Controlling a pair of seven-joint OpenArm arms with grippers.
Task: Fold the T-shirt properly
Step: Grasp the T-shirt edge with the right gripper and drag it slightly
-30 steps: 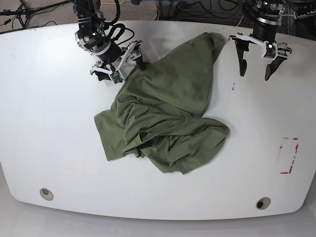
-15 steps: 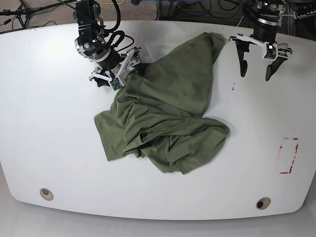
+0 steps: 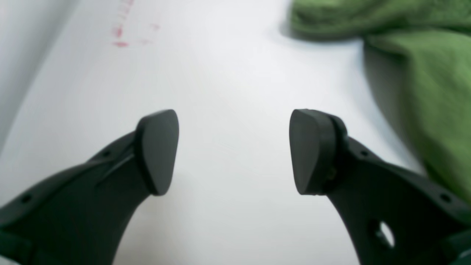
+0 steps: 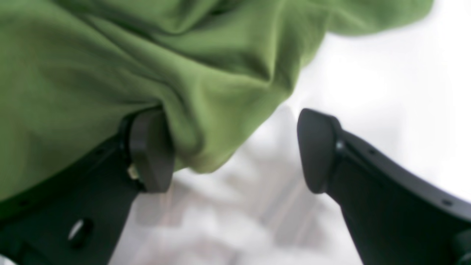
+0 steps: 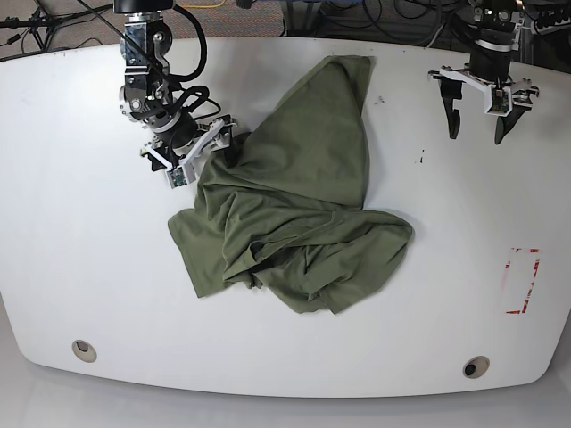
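Meanwhile the right gripper [image 4: 235, 151], jaws spread, is nosing into the crumpled T-shirt [image 5: 294, 214] edge, apparently to grab it, while the left gripper [image 3: 233, 151] is hovering agape, well apart from the T-shirt.

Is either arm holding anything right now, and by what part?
Nothing is clamped. The right gripper is open, with an edge fold of the T-shirt draped against one of its fingers. The left gripper is open over the bare table.

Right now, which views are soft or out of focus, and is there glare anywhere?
Base view: sharp, evenly lit, no glare on the white table. Left wrist view: olive-green cotton T-shirt and red marks blurred. Right wrist view: the cloth soft, table washed out.
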